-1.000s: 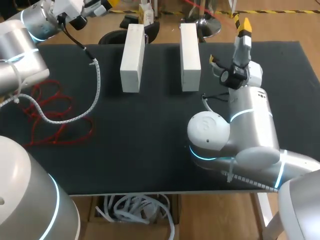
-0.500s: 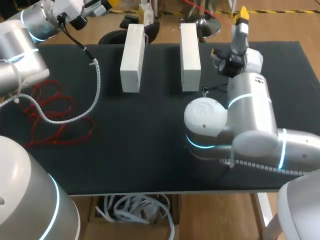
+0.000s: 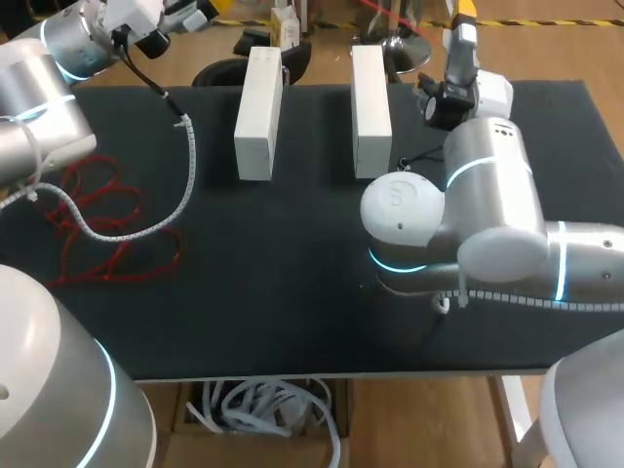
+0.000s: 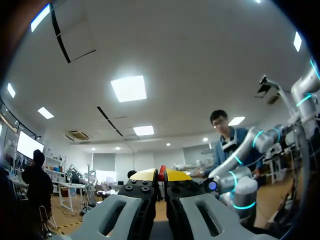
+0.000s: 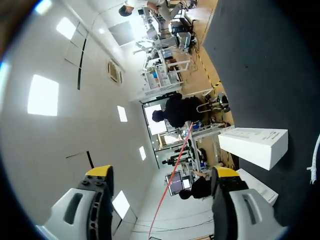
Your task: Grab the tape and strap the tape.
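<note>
Black surface (image 3: 292,292) fills the middle of the frame. My right arm (image 3: 487,224) hogs the lower right, with my right fingers (image 3: 460,24) up at the top edge, spread wide and holding nothing. Two white boxes (image 3: 258,112) sit upper middle. The red tape (image 3: 97,190) lies in loose loops at the left. My left fingers (image 4: 161,176) are pressed together.

Our black tabletop (image 3: 273,292) carries two long white boxes lying side by side near its far edge, the left box (image 3: 258,112) and the right box (image 3: 370,109) apart from each other. Toward its left edge, a red cord (image 3: 97,229) lies in loose loops, with a white spiral-wrapped cable (image 3: 127,235) curving over the cord's near loops. From our right wrist, two white boxes show on the dark surface (image 5: 260,65).
</note>
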Controlling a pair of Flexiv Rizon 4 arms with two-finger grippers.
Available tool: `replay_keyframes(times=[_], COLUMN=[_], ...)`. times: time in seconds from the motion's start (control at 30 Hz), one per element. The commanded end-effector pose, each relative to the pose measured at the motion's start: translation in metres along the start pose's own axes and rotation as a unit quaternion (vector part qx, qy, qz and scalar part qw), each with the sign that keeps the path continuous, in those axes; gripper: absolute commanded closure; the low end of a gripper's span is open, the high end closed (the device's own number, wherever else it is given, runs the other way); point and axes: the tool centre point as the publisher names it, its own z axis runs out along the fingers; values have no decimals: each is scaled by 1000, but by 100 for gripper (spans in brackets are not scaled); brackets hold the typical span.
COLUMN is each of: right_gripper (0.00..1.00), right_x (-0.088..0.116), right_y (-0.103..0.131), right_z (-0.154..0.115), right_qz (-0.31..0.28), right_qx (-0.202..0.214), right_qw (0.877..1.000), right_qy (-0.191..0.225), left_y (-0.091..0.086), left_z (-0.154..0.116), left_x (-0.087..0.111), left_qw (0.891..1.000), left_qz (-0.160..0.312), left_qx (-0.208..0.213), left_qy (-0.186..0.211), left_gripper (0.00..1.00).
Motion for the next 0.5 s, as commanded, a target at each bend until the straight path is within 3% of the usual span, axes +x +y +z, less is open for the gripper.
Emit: replay_keyframes(times=[0.03,0.5], right_gripper=[52,56], right_x=[1,6], right_y=[4,7], right_z=[-2,1], right_qz=[0,2], right_qx=[6,-4], right_qw=[1000,1000], right_qy=[-3,18], left_y=[1,1], left_z=[0,0], left_x=[0,0], left_qw=[1000,1000], left_qz=[1,1], left_qx=[1,1], left_qy=[1,1], left_gripper=[100,100])
